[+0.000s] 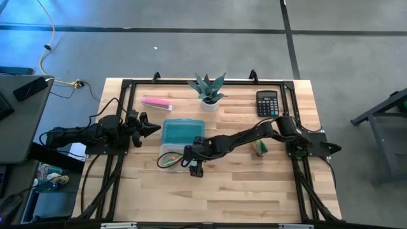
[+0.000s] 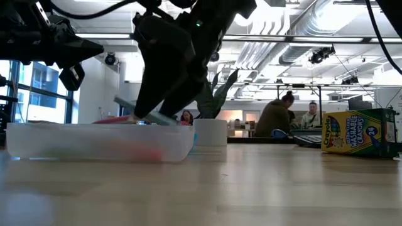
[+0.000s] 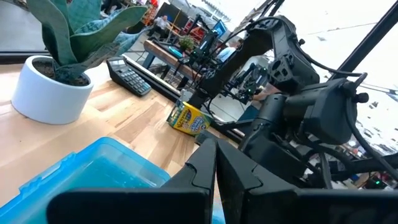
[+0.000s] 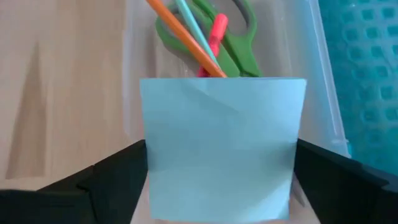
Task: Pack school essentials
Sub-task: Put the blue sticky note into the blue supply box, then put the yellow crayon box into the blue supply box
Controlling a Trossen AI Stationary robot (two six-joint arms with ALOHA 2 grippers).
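My right gripper (image 4: 224, 171) reaches across the table and is letting go of the blue sticky-note pad (image 4: 222, 146) over the clear plastic box (image 1: 170, 154). Green-handled scissors (image 4: 239, 37), a red pen (image 4: 214, 37), an orange pencil (image 4: 186, 37) and a teal pencil (image 4: 194, 28) lie inside the box. The box's teal lid (image 1: 182, 131) lies open on its far side. The yellow-green crayon box (image 1: 259, 147) stands on the table under my right arm. My left gripper (image 1: 152, 128) hovers shut at the lid's left edge. The pink eraser lies at the table's far left. My right gripper has the sticky-note pad between its two fingers, one finger (image 4: 115, 171) on each opposite side edge (image 4: 148, 162). The fingers come slanting down from the table's right side. The pad (image 2: 146, 114) is tilted just above the box's rim (image 2: 100, 129), over the things inside.
A black calculator (image 1: 267, 102) sits at the far right, a potted plant (image 1: 208, 93) at the far middle and the long pink eraser (image 1: 156, 102) at the far left. Bare wood lies along the near edge. People sit in the room beyond the table (image 2: 282, 116).
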